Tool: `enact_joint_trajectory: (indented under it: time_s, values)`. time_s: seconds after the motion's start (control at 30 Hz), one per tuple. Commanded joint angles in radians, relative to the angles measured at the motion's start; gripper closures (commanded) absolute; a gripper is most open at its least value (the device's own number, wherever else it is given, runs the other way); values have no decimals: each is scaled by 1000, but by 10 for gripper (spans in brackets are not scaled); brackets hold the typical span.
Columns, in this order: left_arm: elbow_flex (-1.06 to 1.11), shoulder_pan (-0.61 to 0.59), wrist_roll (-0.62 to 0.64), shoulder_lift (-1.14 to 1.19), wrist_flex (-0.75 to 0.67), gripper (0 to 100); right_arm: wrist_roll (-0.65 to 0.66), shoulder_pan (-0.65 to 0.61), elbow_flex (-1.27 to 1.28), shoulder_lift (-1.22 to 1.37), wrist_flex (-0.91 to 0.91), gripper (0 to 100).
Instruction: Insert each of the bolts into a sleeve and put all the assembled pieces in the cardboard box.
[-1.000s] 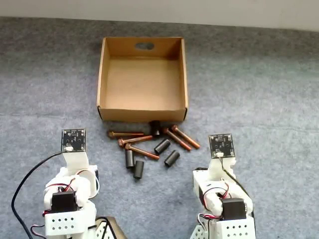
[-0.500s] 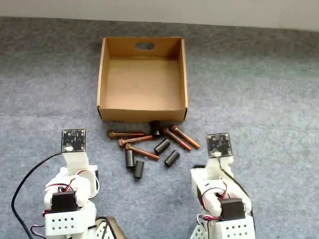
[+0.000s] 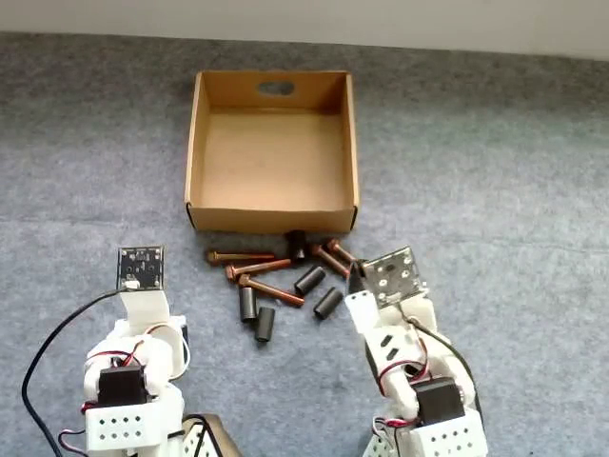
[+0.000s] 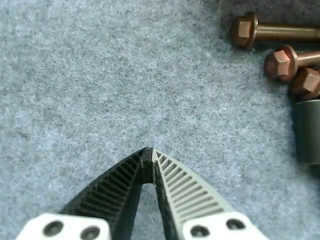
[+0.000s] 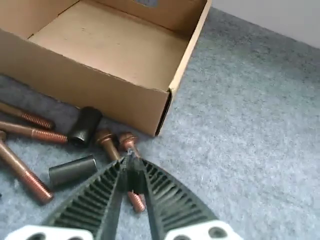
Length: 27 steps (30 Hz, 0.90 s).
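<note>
**Bolts (image 3: 257, 269) all loose; approach begun from the right**

High view. Counted five bolts and five sleeves (image 3: 309, 280) scattered on grey carpet (image 3: 495, 190), clustered just near of the cardboard box (image 3: 271, 217). Saw nothing inside the box. Noted right arm (image 3: 395, 328) swung left and far compared with a second ago, bringing right gripper (image 3: 356, 277) to the right edge of the cluster, over the two rightmost bolts. Logged no shift in left arm (image 3: 133, 352) or in any part.

Left wrist view. Found left gripper (image 4: 150, 156) closed tip to tip on nothing, above bare carpet. Saw heads of three bolts and one sleeve end nearby, apart from the tips.

Right wrist view. Found right gripper (image 5: 131, 161) likewise pressed together and empty, tips hovering over the heads of two bolts beside the box's near right corner. Saw one sleeve lying close against the box wall.

Judged as opening of the first pick, with zero assemblies done. Expect to need the jaws spread before any descent. Flagged risk of nudging both bolts, given how close together they lie.
</note>
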Motion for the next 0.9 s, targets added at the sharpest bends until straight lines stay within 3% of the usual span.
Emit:
enact_joint_trajectory:
  time_s: [0.0,0.2,0.37,0.63,0.87]
  values:
    - [19,16,6,5,-9,986,-23,1,-300,71,77,988]
    - [19,16,6,5,-9,984,-75,-10,-682,487,277,968]
    - [19,16,6,5,-9,983,-213,-53,-725,871,326,784]
    - [19,16,6,5,-9,983,-460,-171,-725,1320,110,826]
    - [19,16,6,5,-9,983,-526,-174,-762,1586,33,829]
